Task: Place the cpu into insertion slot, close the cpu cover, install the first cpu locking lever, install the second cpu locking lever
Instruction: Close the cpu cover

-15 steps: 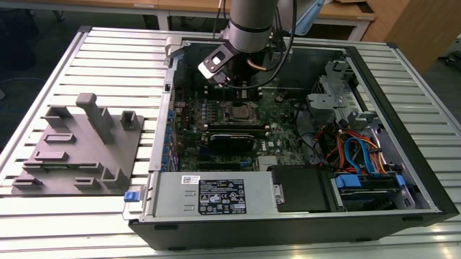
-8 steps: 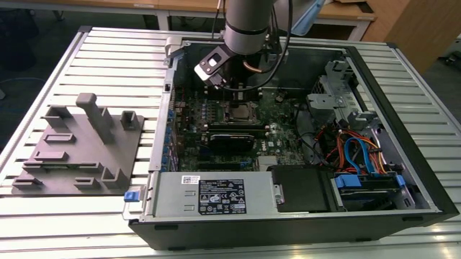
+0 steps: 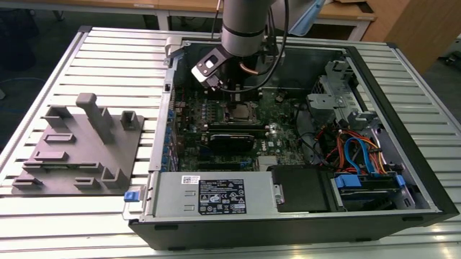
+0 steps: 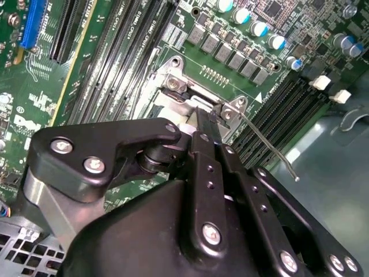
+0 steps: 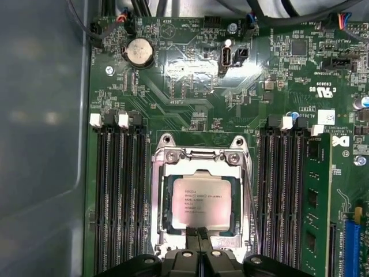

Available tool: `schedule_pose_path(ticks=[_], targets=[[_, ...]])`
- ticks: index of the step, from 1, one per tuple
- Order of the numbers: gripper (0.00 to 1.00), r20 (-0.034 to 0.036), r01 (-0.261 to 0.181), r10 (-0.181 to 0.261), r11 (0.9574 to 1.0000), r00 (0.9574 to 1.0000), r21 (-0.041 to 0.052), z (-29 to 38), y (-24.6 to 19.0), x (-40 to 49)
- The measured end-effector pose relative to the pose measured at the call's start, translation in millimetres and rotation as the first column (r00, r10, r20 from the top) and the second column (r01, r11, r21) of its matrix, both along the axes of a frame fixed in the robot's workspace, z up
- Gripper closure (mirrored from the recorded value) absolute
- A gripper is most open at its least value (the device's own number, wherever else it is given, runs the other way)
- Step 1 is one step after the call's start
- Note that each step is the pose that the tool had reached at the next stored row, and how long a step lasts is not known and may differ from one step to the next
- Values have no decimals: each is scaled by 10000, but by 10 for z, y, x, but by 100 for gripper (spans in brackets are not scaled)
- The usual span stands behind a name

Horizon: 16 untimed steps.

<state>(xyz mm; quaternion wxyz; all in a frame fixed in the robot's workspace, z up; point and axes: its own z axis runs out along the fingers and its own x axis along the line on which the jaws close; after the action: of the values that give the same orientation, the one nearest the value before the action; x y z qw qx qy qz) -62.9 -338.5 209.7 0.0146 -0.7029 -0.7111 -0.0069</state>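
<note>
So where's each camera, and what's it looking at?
Exterior view: off the arm, looking down into the computer case; arm shows.
First wrist view: on the arm, facing the chip; shut tool shows.
Second wrist view: on the arm, slanting past the tool at the socket.
Both wrist views share tool and socket.

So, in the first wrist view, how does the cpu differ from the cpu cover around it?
The cpu is a solid square plate with a dull silver top and print on it, while the cpu cover is a brighter metal frame with a square window. The cpu cover is the larger of the two, and the cpu shows through its window. Both are square and metallic, and both appear to lie flat.
</note>
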Motion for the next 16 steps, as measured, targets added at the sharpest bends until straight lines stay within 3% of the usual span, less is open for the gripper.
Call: schedule_pose_path(ticks=[10,16], targets=[[90,-85,0,0,10000,10000,1,-99,0,-8],[90,-91,-1,1,10000,10000,-8,-105,0,-8]])
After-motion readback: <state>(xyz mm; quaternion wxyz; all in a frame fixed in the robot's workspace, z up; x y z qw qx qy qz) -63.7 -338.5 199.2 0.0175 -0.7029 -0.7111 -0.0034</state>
